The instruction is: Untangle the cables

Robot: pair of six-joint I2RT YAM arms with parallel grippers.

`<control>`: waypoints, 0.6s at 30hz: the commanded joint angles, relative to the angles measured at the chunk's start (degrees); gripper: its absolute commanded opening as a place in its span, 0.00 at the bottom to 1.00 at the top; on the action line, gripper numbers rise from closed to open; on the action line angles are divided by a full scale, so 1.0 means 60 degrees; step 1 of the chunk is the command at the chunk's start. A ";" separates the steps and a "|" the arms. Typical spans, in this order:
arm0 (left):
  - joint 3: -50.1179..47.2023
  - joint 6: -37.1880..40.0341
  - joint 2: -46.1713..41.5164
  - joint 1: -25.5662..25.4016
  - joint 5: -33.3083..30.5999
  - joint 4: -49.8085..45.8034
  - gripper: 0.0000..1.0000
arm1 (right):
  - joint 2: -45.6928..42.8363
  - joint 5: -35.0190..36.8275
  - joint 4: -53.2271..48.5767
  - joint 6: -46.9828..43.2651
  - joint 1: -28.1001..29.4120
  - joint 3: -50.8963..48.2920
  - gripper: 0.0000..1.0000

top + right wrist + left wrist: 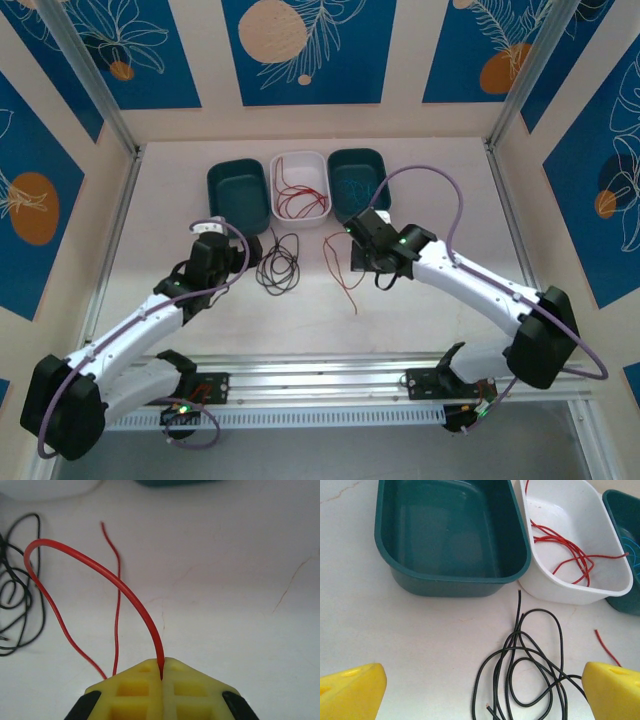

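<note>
Sorting partly done: one red cable [570, 555] in white bin [555, 587]; right fingers [135, 690] clamped on second red cable [131, 600]; black cable [519, 607] loose on counter [395, 630] between wide-spread left fingers [612, 690].

Table [395, 630]: white, smooth, low sheen, with faint hairline veins.
Teal bin at 11 o'clock [450, 582]: moulded plastic, glossy, with soft reflections on the inner walls.
White bin at 12 o'clock [560, 592]: plastic, smooth and glossy.
Teal bin at 1 o'clock [620, 605]: the same glossy plastic.
Black cable [519, 605]: smooth, rubbery-looking sheath with a slight shine.
Red cable [125, 592]: smooth plastic-looking sheath, satin gloss.
Left gripper [484, 692]: fingers [355, 690] of yellow plastic, matt.
Right gripper [162, 667]: fingers [135, 690] of yellow plastic, matt, moulded with recesses.
Arm shells [130, 340]: hard white plastic, glossy; the joints are black and duller.
Rail at 6 o'clock [330, 372]: bare metal, ribbed, dull silver.
</note>
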 commanded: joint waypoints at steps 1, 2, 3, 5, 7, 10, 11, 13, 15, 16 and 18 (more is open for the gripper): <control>0.0135 0.0183 0.0038 0.0104 0.0275 0.0159 1.00 | -0.0517 0.0139 -0.0100 -0.0154 -0.0165 0.0486 0.00; 0.0138 0.0166 0.0032 0.0105 0.0303 0.0148 1.00 | -0.0620 0.0077 -0.0143 -0.0224 -0.0212 0.0649 0.00; 0.0118 0.0169 0.0033 0.0105 0.0308 0.0130 1.00 | -0.0708 0.0025 -0.0140 -0.0314 -0.0226 0.0770 0.00; 0.0090 0.0162 0.0018 0.0113 0.0310 0.0136 1.00 | -0.0900 -0.0110 -0.0079 -0.0537 -0.0270 0.1034 0.00; 0.0089 0.0171 -0.0003 0.0105 0.0283 0.0093 1.00 | -0.1018 -0.0298 -0.0012 -0.0758 -0.0349 0.1325 0.00; 0.0119 0.0184 -0.0038 0.0105 0.0206 -0.0023 1.00 | -0.1030 -0.0450 0.0111 -0.1070 -0.0474 0.1819 0.00; 0.0140 0.0185 -0.0068 0.0106 0.0177 -0.0060 1.00 | -0.1016 -0.0527 0.0158 -0.1180 -0.0528 0.1963 0.00; 0.0156 0.0185 -0.0115 0.0116 0.0111 -0.0174 1.00 | -0.0932 -0.0761 0.0365 -0.1430 -0.0656 0.2310 0.00; 0.0141 0.0186 -0.0181 0.0106 0.0057 -0.0233 1.00 | -0.0768 -0.0897 0.0570 -0.1674 -0.0768 0.2630 0.00; 0.0134 0.0182 -0.0226 0.0107 0.0029 -0.0255 1.00 | -0.0647 -0.0947 0.0689 -0.1823 -0.0834 0.2819 0.00; 0.0081 0.0165 -0.0337 0.0108 0.0000 -0.0306 1.00 | -0.0348 -0.1030 0.0888 -0.2055 -0.0997 0.3204 0.00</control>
